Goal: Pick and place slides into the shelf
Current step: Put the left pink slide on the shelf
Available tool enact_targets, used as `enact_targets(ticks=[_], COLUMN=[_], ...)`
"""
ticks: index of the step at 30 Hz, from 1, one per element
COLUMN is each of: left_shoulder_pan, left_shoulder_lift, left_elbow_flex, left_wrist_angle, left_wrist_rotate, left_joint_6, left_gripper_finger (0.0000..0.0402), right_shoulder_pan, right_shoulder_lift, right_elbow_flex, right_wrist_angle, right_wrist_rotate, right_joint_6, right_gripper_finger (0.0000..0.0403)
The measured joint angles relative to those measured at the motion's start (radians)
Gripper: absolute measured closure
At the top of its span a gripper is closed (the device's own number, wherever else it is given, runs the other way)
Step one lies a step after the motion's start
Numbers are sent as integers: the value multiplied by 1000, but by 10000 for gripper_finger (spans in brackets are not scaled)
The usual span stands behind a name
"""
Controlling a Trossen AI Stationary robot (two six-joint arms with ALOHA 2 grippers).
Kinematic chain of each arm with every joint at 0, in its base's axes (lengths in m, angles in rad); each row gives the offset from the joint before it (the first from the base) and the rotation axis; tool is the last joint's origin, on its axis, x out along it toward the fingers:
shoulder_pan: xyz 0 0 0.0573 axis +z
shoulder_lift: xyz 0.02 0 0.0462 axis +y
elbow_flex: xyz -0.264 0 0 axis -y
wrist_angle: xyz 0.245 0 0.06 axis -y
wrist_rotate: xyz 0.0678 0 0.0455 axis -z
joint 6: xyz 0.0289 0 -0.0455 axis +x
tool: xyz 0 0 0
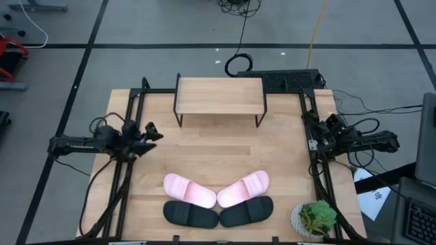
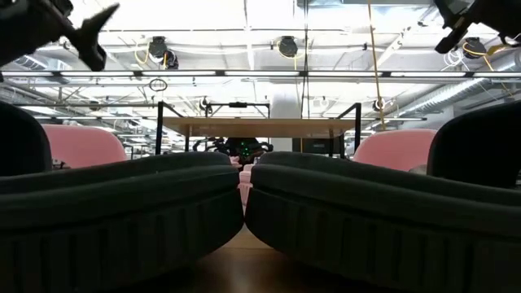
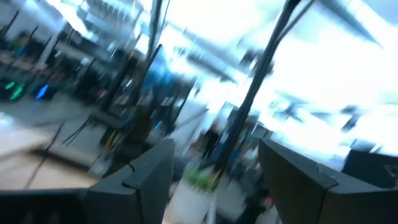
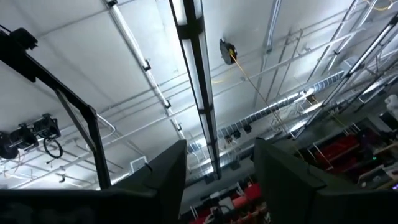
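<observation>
Two pale pink slides (image 1: 189,190) (image 1: 244,188) lie soles down near the table's front edge, toes angled away from each other. Two black slides (image 1: 191,214) (image 1: 246,211) lie just in front of them and fill the low view's foreground (image 2: 122,220) (image 2: 383,220). The shelf (image 1: 219,95) stands on thin black legs at the table's far middle, its plank top bare. My left gripper (image 1: 152,133) hovers open at the table's left side, tipped upward (image 3: 214,180). My right gripper (image 1: 315,129) hovers open at the right side, also tipped upward (image 4: 221,180). Both are well clear of the slides.
A potted green plant (image 1: 315,218) stands at the table's near right corner. Black frame rails (image 1: 126,170) (image 1: 320,177) run along the table's left and right sides. Bare wood (image 1: 218,146) lies between the shelf and the slides.
</observation>
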Motion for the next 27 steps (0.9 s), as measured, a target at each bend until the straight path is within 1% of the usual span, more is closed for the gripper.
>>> enact_targets(ticks=[4,9,11,15,18,23,27], left_shoulder_pan=[0,0,0,0,0,-2,-2], left_shoulder_lift=[0,0,0,0,0,0,0], left_elbow_flex=[0,0,0,0,0,0,3], left_wrist_angle=[137,244,246,243,243,243,238], left_wrist_rotate=[0,0,-1,-1,-1,-1,-7], left_joint_6=[-42,4,15,-17,-77,-159,-197], left_gripper_finger=[167,167,167,167,167,167,167], right_shoulder_pan=[0,0,0,0,0,0,0], right_shoulder_lift=[56,121,143,179,209,264,328], right_elbow_flex=[31,108,136,188,216,259,297], right_wrist_angle=[-6,8,-1,4,-3,-1,-6], right_wrist_rotate=[-19,-76,-100,-145,-182,-209,-238], right_joint_6=[20,-8,-19,-29,-30,-30,-26], right_gripper_finger=[229,229,229,229,229,229,229])
